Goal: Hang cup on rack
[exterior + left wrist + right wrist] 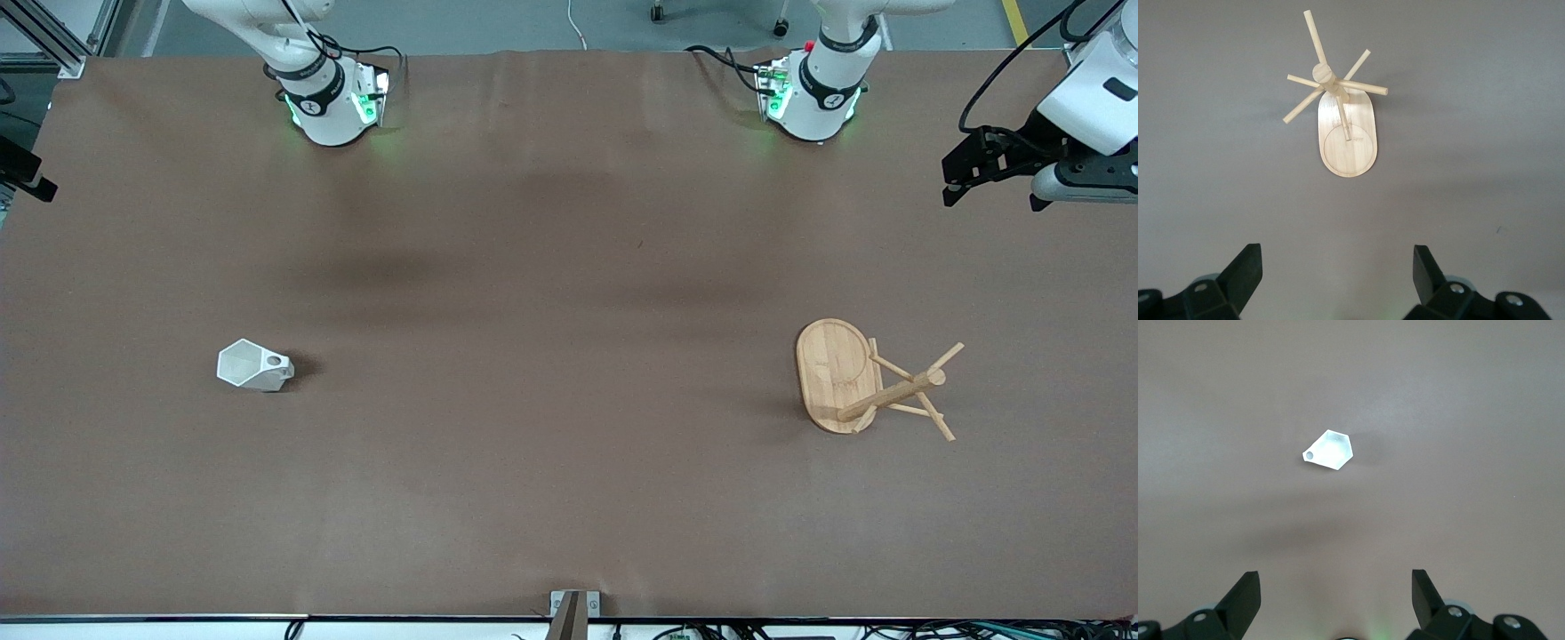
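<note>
The white faceted cup [253, 365] rests on the table toward the right arm's end, its handle hole facing up; it seems to lie on its side. It also shows in the right wrist view [1329, 450]. The bamboo rack [853, 380] stands on its oval base toward the left arm's end and shows in the left wrist view [1346, 120]. My left gripper [991, 197] [1337, 267] is open and empty, high up near the table's edge, well clear of the rack. My right gripper [1336, 590] is open and empty high above the table, mostly out of the front view.
Brown table cover [569, 293]. Both arm bases [329, 107] [813, 98] stand along the table's edge farthest from the front camera. A small metal bracket [573, 609] sits at the edge nearest that camera.
</note>
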